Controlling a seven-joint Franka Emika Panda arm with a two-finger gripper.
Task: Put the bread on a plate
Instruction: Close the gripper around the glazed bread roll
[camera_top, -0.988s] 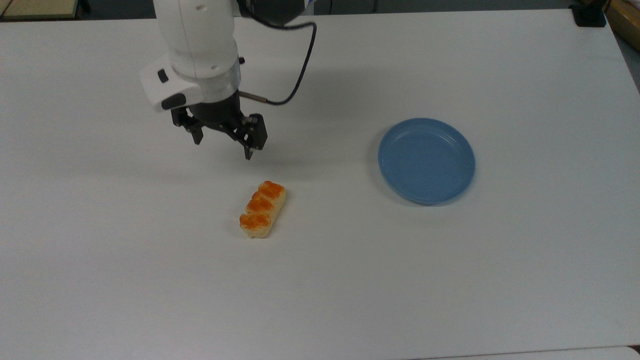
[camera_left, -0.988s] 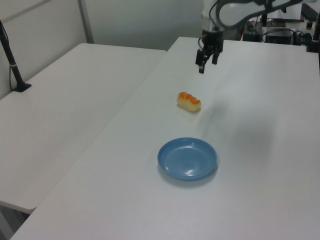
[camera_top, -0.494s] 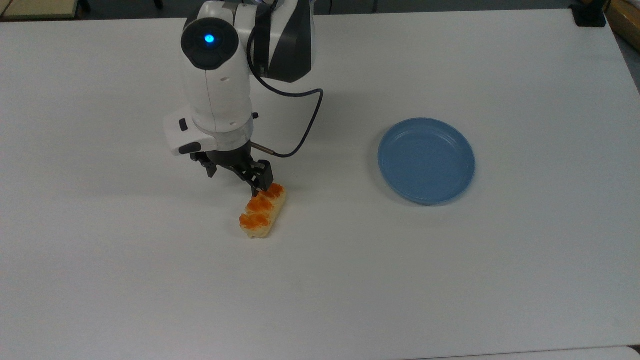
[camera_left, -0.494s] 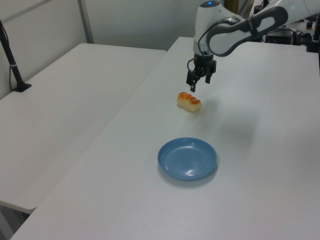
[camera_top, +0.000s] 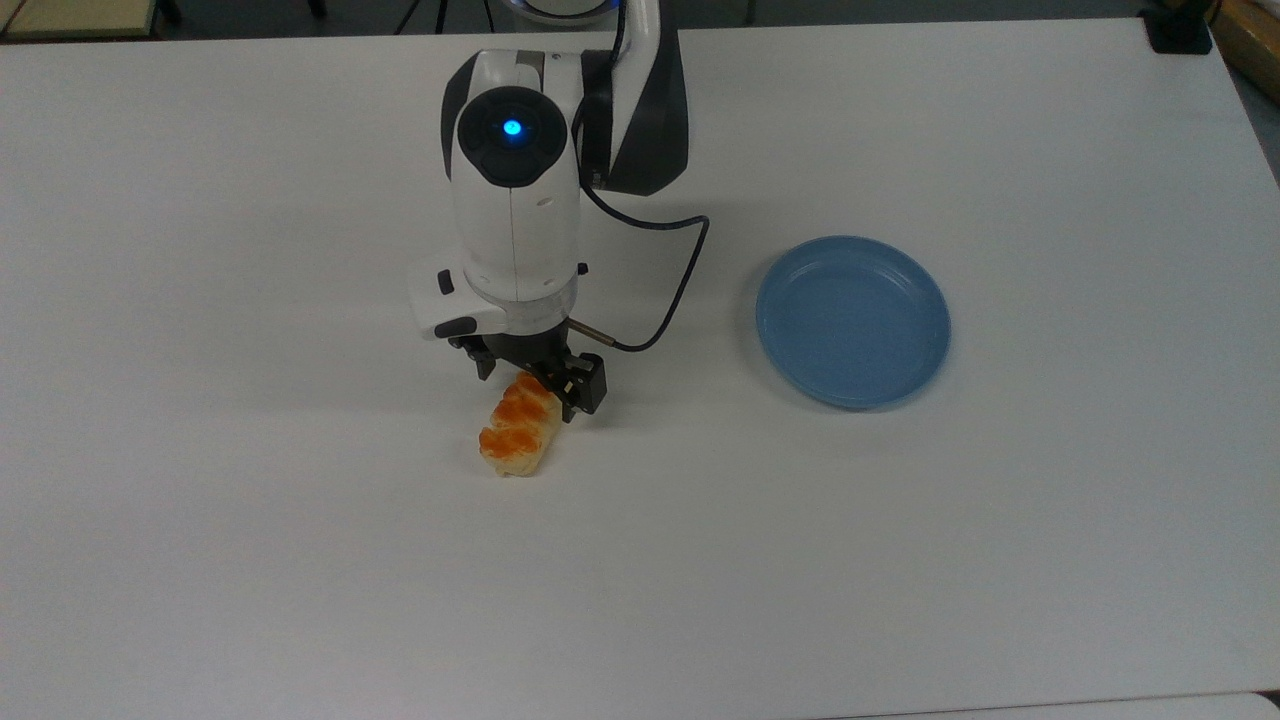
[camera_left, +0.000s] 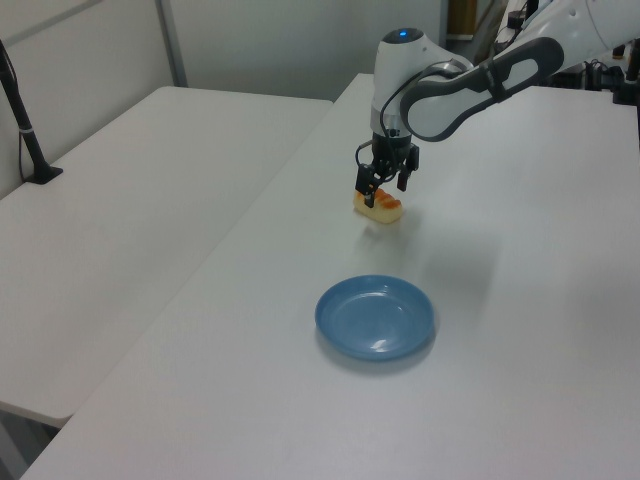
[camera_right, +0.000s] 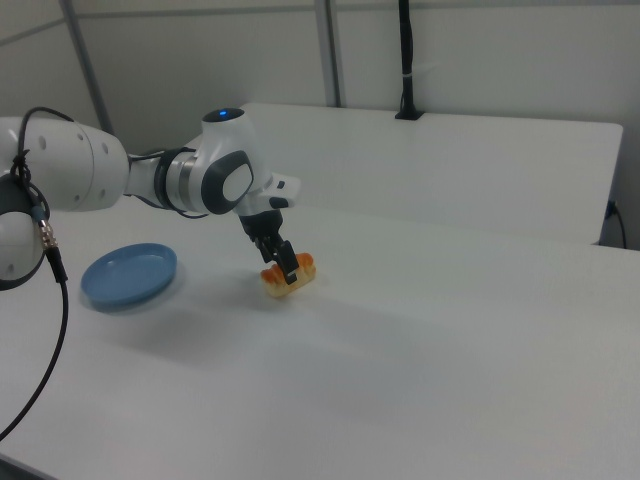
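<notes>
Matte white tabletop (camera_top: 250, 560); smooth round blue plate (camera_top: 852, 321), raised rim. Lumpy orange-glazed bread (camera_top: 516, 435); gripper (camera_top: 535, 385) fingers spread apart, straddling its end. No writing.

I work over a broad white table (camera_top: 900, 560); beside it, across a narrow seam, a second white table (camera_left: 130, 230) abuts; at that second table's far edge a black post (camera_right: 405, 60) stands clamped; behind it rise pale grey partition walls (camera_right: 480, 55) with metal uprights.

Orange-glazed pale-yellow bread (camera_top: 517, 432), plain blue plate (camera_top: 852, 322)
</notes>
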